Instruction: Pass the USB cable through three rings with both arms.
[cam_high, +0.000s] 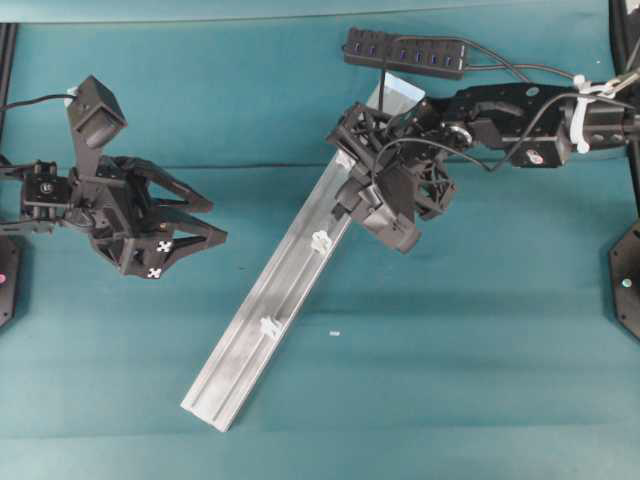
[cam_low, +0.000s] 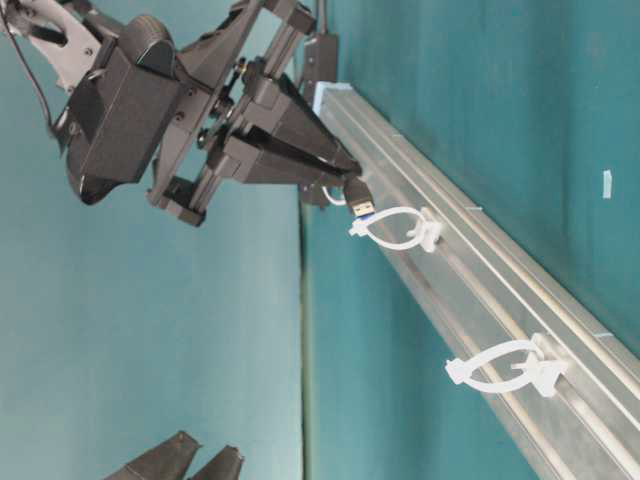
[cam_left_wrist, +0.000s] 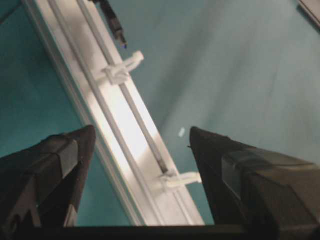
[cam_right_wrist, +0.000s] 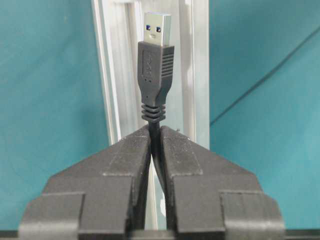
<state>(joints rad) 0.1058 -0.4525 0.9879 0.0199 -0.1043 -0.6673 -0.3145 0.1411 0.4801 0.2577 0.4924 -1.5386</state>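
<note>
both arms are matte black, built of angular open-framed plastic parts. the left hand (cam_high: 205, 222) has two broad wedge-shaped fingers (cam_left_wrist: 47, 175), each tapering to a point, with small white cross markings on black squares near its base. a boxy black camera housing sits above its wrist. the right hand (cam_right_wrist: 155, 145) has flat-faced fingers with stepped, blocky backs (seams visible between the sections). thin black wires loop along the right arm (cam_high: 520, 115), bundled with white cable ties.
</note>
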